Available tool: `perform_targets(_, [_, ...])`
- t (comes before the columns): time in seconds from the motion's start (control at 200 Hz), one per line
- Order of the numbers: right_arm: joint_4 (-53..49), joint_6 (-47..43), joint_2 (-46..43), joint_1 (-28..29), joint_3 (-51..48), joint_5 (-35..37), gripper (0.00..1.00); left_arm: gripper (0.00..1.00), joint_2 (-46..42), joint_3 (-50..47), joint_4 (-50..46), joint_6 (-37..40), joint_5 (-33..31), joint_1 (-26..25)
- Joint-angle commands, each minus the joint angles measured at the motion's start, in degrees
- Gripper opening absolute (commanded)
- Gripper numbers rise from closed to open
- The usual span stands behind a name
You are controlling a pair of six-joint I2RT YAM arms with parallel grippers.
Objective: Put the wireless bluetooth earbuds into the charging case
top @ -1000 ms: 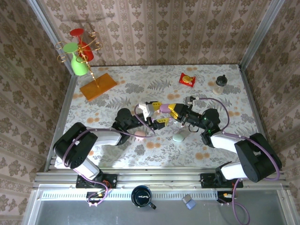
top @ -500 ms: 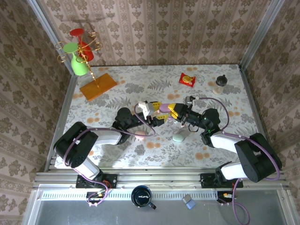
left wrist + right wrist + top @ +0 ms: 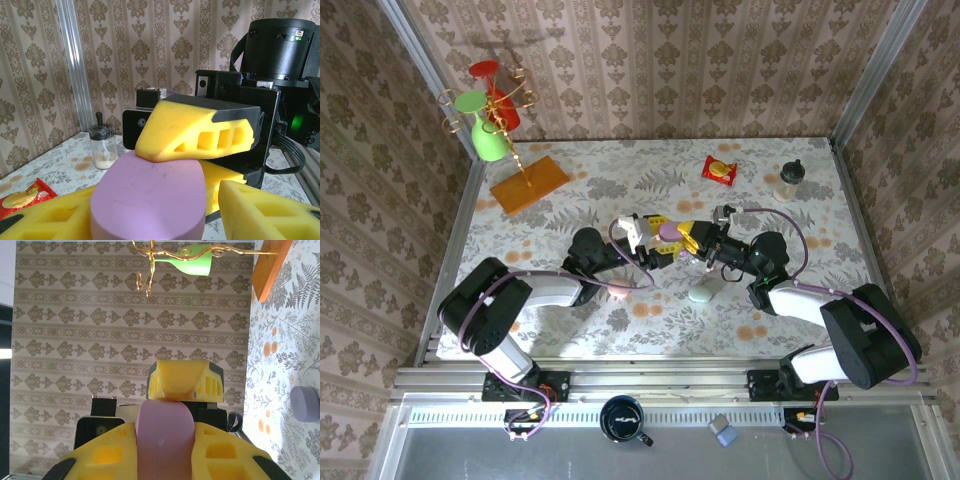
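**Two grippers meet at the purple case**

Use the purple case point(image 3: 670, 230) as your mark. It is held up over the middle of the flowered table point(image 3: 580, 170).

Far to its left, toward the back wall, stands a cup stand point(image 3: 528, 186) with an orange wooden foot.

Just left of the case is your left gripper point(image 3: 660, 238). In the left wrist view its yellow fingers point(image 3: 270, 210) sit one on each side of the case. One looks to touch it and a thin gap shows by the other, so they do not squeeze it.

A pink case point(image 3: 620, 288) lies on the table, left of the purple case and nearer the front edge.

Just right of the purple case is your right gripper point(image 3: 688, 238). In the right wrist view its fingers point(image 3: 107, 455) press on the case from both sides, pinching it.

A pale green case point(image 3: 700, 294) lies a little right of the purple case, nearer the front edge. Between the two lie small pale bits point(image 3: 752, 332). They look like the earbuds, but they are too small to be sure.

Right of the purple case, toward the back wall, lie a red snack packet point(image 3: 720, 170) and, farther right, a small jar point(image 3: 790, 181) with a black lid.
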Motion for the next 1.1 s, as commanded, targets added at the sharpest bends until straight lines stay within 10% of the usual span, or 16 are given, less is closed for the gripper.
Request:
perform_targets(0.0, [3.1,0.4,-1.7,0.3,1.9,0.2,0.12,0.59,0.7,1.4,1.6,0.9,1.4,-0.4])
perform_targets(0.815, [3.4,0.6,-1.8,0.3,1.4,0.8,0.12,0.55,0.5,0.5,1.8,1.1,-1.1,-0.4])
perform_targets(1.095, [3.4,0.8,-1.9,0.3,1.2,1.0,0.12,0.38,0.5,0.7,1.8,0.8,-0.3,-0.3])
